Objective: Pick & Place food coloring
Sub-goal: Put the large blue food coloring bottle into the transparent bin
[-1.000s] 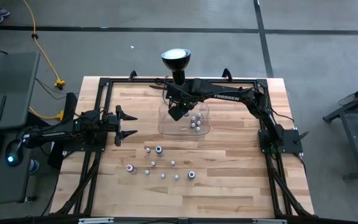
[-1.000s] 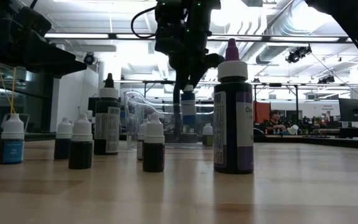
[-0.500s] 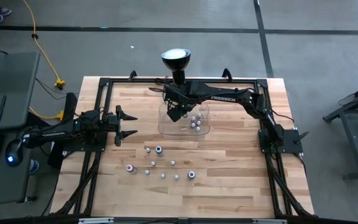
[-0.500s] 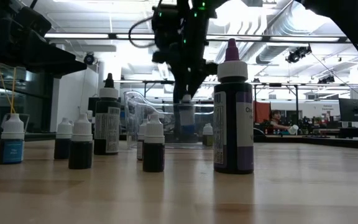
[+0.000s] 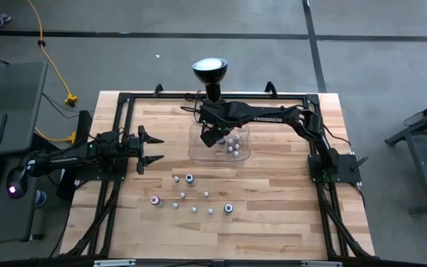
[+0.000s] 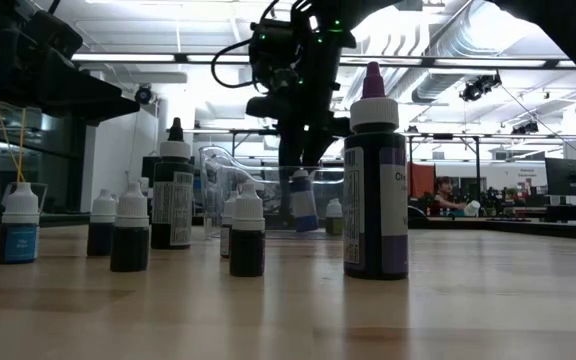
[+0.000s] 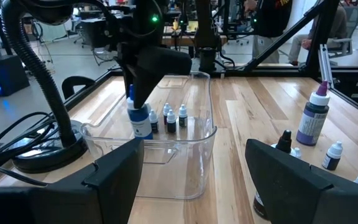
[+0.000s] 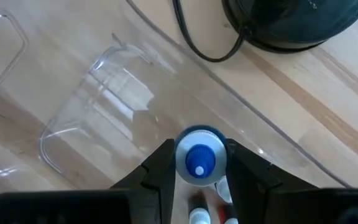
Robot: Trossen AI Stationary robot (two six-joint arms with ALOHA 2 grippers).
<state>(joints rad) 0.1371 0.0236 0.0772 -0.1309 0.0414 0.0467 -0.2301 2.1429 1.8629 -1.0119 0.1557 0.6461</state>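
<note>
My right gripper [image 5: 212, 137] reaches over the clear tray [image 5: 196, 153] and is shut on a small food coloring bottle [image 7: 139, 118] with a blue cap and blue label. Several other small bottles [image 5: 233, 145] stand inside the tray. More bottles [image 5: 189, 179] stand scattered on the wood table in front of the tray; in the low view a tall purple one [image 6: 374, 185] is nearest. My left gripper [image 5: 160, 148] waits open over the table's left side, touching nothing. My right gripper pinches the bottle by its white collar, one finger [image 8: 164, 169] on each side, coming from above and pointing down. The bottle [image 6: 303, 205] hangs tilted below the fingers inside the tray. Whether its bottom touches the tray floor I cannot tell.
A black lamp [image 5: 210, 72] stands at the far edge just behind the tray, its cable [image 8: 204, 46] running along the tray's wall. A black frame [image 5: 124, 100] borders the table. Bare wood lies to the right of the tray and along the near edge.
My right gripper has gone down into the tray, carrying the blue-capped bottle. The bottle hung upright above the tray floor before and now sits lower and tilted.
</note>
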